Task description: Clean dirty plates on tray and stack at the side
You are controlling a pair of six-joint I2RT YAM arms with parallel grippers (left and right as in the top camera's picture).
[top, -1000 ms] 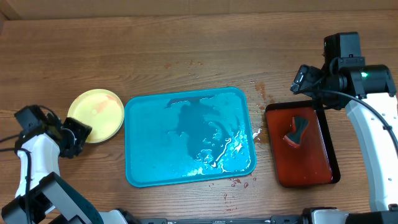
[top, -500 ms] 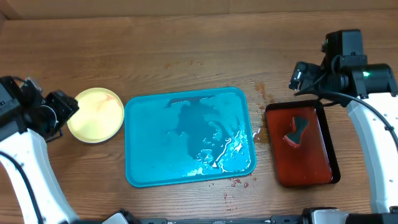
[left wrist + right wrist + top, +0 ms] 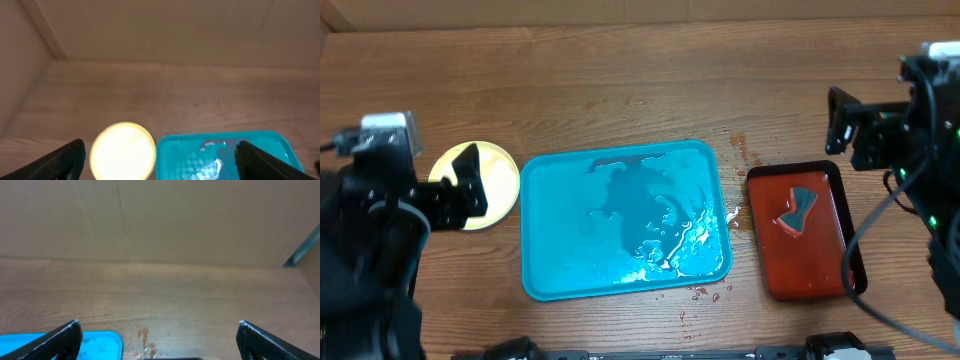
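A stack of lime-green-rimmed plates with cream centres (image 3: pixel 497 172) lies on the table left of the turquoise tray (image 3: pixel 560 235); I cannot tell how many are in it. No pale blue-white plate shows. The tray holds no plates, only a film of water. My left gripper (image 3: pixel 468 186) is open and empty, raised over the stack's left side. In the left wrist view its fingers (image 3: pixel 162 165) frame the plates (image 3: pixel 122 151) and the tray (image 3: pixel 225 156) far below. My right gripper (image 3: pixel 850 125) is open and empty, above the table behind the dark red tray; its fingers (image 3: pixel 160 342) frame bare table.
A dark red black-rimmed tray (image 3: pixel 815 265) at the right holds a grey-blue and red sponge tool (image 3: pixel 798 210). Red sauce spots lie by the turquoise tray's back right corner (image 3: pixel 740 146) (image 3: pixel 143 335) and front edge (image 3: pixel 705 292). Cardboard walls close the back.
My left arm has risen toward the camera and swung over the plate stack's left side. My right arm has risen and pulled back to the right. Plates and trays have not moved.
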